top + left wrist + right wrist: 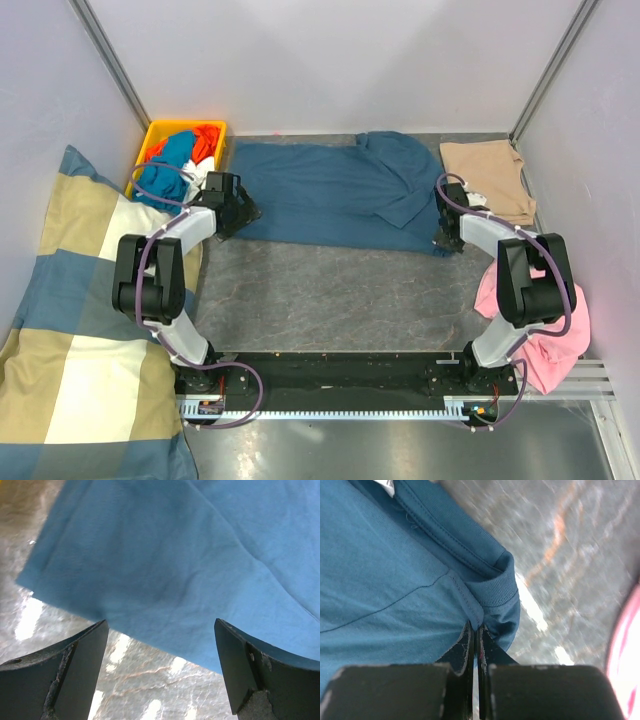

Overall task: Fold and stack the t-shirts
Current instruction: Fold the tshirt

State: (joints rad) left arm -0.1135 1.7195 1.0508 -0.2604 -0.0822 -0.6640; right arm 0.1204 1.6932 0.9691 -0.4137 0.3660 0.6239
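— So, where is the teal shirt (330, 190) lying right now?

— It is lying spread on the surface (330, 300) just beside the yellow bin (152, 136). It is stretching away from the bin toward the tan shirt (487, 178), which is sitting well apart from the bin.

— And the fold, how should it be going?

— I am judging that both ends ought to be lifting together and level, so the cloth is not dragging or bunching. The end nearer the bin is needing a firm pinch through the hem before anything is rising.

— What are the claws doing?

— The right claw (475, 630), at the end away from the bin, is clenching the shirt by its ribbed edge, fingers pressed nearly together. The left claw (160, 630), at the bin end, is hanging wide apart over the shirt's edge, gripping nothing. Whether it is touching the cloth I cannot tell.
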